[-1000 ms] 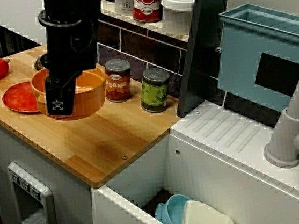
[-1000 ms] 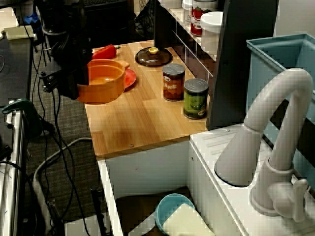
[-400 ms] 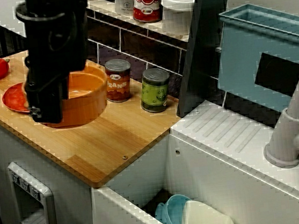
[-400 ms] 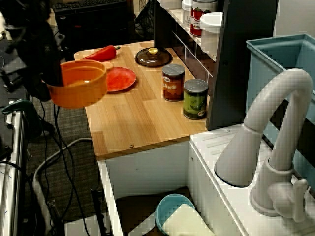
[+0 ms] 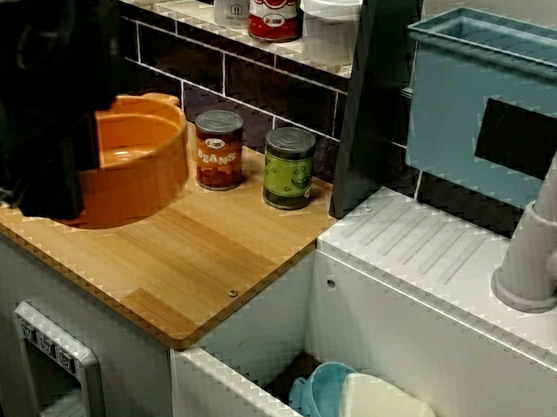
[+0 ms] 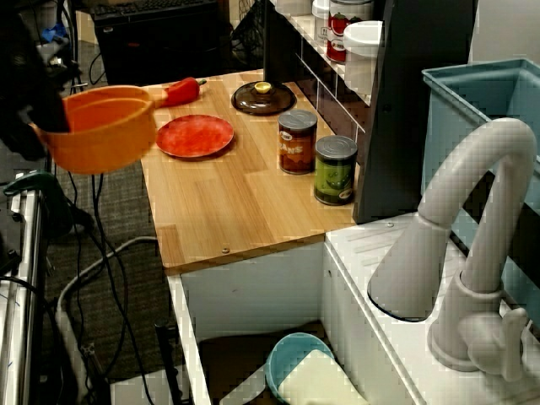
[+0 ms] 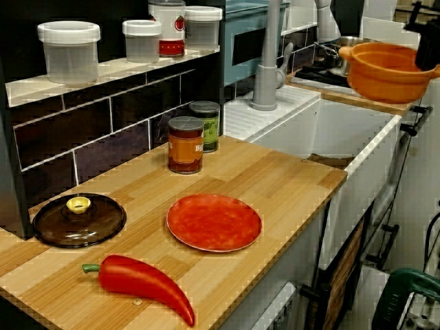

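Orange pot [image 6: 105, 126] hangs in the air, out past the front edge of the wooden counter [image 6: 236, 202], well apart from the red plate [image 6: 195, 135]. The gripper [image 6: 38, 126] is clamped on its outer rim, with the bowl jutting toward the counter.

The orange pot [image 6: 105, 131] is round, deep and lidless, with small ear handles at its rim. Its inside looks empty. It hangs upright and about level in the air, beyond the outer edge of the wooden counter [image 6: 236, 202]. In the view past the faucet it is upper left; in the view along the counter, upper right.
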You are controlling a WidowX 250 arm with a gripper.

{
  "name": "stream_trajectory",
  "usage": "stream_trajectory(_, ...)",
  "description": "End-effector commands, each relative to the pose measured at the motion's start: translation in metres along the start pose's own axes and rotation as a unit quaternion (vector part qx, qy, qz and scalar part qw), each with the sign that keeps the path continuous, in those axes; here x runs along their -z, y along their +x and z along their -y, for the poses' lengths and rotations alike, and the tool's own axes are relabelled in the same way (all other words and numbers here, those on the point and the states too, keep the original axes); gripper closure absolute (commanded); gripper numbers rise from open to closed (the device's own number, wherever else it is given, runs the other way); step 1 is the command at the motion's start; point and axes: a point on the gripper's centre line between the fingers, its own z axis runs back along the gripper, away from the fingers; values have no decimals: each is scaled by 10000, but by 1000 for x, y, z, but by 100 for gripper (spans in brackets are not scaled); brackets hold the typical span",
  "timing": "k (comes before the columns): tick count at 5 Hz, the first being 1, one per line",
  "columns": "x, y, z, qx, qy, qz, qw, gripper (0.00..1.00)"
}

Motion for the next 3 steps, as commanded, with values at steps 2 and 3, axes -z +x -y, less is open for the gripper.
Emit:
stream_trajectory(2, -68, -32, -15, -54, -107, 956, 9953, 100)
stream_trajectory(3, -84, -40, -36, -307, -198, 1156, 9926, 100)
